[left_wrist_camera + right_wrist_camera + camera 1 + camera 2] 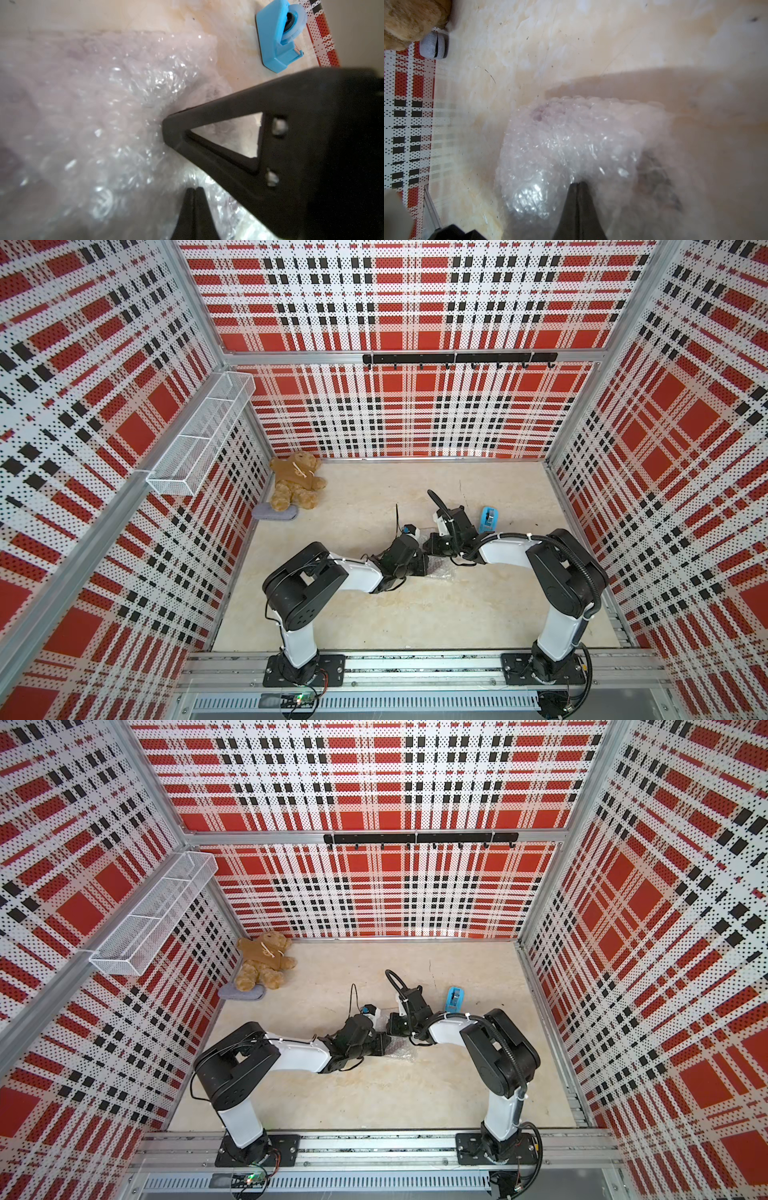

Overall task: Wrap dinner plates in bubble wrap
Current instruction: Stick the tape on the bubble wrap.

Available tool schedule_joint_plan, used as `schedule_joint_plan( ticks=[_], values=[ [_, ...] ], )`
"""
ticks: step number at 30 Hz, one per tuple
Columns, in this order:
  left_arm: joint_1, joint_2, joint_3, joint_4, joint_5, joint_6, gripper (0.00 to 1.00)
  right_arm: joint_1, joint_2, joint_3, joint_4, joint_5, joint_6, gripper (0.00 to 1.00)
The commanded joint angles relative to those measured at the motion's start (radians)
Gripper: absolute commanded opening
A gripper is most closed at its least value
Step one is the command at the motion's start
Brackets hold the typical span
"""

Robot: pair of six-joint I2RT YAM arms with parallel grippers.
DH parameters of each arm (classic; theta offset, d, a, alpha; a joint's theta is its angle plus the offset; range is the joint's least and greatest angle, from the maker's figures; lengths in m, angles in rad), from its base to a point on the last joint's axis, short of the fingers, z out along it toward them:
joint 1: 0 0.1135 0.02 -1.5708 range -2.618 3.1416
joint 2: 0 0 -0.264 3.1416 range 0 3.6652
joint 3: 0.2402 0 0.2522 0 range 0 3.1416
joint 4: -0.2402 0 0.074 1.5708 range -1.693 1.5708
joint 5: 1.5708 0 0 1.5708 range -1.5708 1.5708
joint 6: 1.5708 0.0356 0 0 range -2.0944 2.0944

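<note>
The bubble wrap (571, 141) lies bunched into a shiny, crinkled bundle on the beige table (374, 614), between my two arms; in both top views only a small edge of it (441, 573) (400, 1053) shows beneath them. The dinner plate is hidden; a dark mottled patch (658, 178) shows faintly through the plastic. My left gripper (194, 189) is shut, its tips resting over the wrap (116, 116). My right gripper (578, 184) is also shut, its tips on the bundle. In the left wrist view, one right finger (218, 124) touches the wrap. No plastic shows between either pair of jaws.
A blue tape dispenser (489, 519) (278, 35) stands just beyond the right arm. A brown teddy bear (296, 485) and a grey pad (276, 512) lie in the far left corner. A white mesh basket (199, 435) hangs on the left wall and a black hook rail (457, 358) on the back wall.
</note>
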State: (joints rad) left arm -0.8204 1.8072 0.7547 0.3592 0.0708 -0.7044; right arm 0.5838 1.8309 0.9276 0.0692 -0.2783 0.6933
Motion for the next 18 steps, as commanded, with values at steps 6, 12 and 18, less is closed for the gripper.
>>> schedule_joint_plan(
  ticks=[6, 12, 18],
  values=[
    [-0.020, -0.046, 0.020, -0.256, 0.031, 0.024, 0.16, 0.004, 0.043, -0.011, -0.078, 0.038, -0.023, 0.00],
    [-0.020, -0.198, 0.047, -0.405, -0.086, -0.042, 0.25, 0.004, 0.061, 0.001, -0.079, 0.040, -0.027, 0.00],
    [-0.018, -0.386, 0.043, -0.509, -0.262, -0.080, 0.33, 0.004, 0.036, 0.032, -0.079, 0.016, -0.037, 0.00]
  ],
)
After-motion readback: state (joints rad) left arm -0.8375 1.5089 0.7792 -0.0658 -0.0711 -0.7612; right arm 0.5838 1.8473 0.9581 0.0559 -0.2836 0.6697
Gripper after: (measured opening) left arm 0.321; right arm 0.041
